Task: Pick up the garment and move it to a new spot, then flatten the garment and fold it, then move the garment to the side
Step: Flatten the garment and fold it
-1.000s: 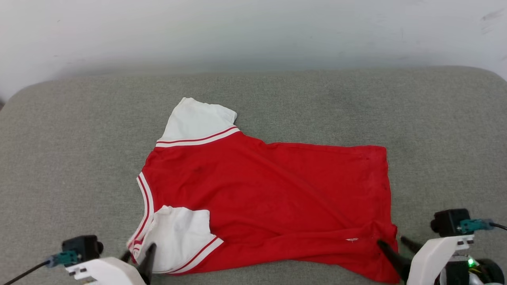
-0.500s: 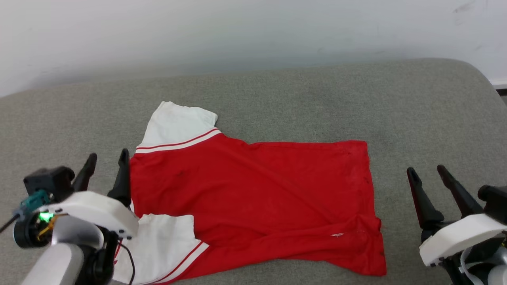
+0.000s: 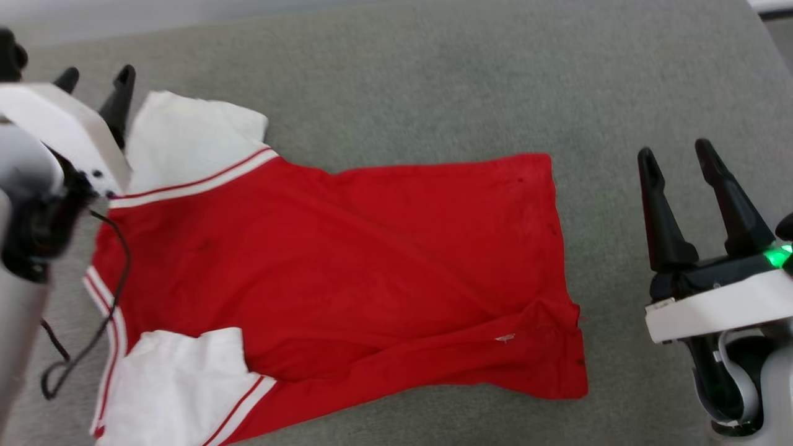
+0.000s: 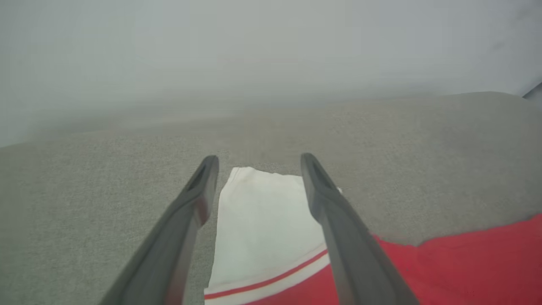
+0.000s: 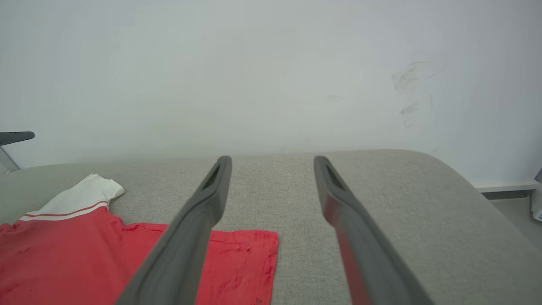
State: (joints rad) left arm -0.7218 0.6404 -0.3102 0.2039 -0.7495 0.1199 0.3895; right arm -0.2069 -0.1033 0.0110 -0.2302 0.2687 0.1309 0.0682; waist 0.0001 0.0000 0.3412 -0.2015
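The garment [image 3: 347, 260], a red T-shirt with white striped sleeves, lies spread on the grey cushion, collar to the left and hem to the right. Its far white sleeve [image 4: 266, 228] shows between my left fingers in the left wrist view. My left gripper [image 3: 96, 77] hangs open above that sleeve's left edge, holding nothing. My right gripper [image 3: 675, 155] stands open over bare cushion, right of the hem [image 5: 254, 258] and apart from it. The lower hem corner is bunched into folds. The near sleeve [image 3: 179, 378] lies at the lower left.
The grey fabric cushion [image 3: 433, 80] has a rounded right edge [image 5: 457, 178] and backs onto a white wall [image 5: 271, 84]. Bare cushion lies behind and to the right of the shirt. A black cable [image 3: 93, 322] hangs from my left arm over the collar.
Both grippers rose, still open, the left toward the far sleeve, the right to the hem's right. The camera has tilted down and shifted.
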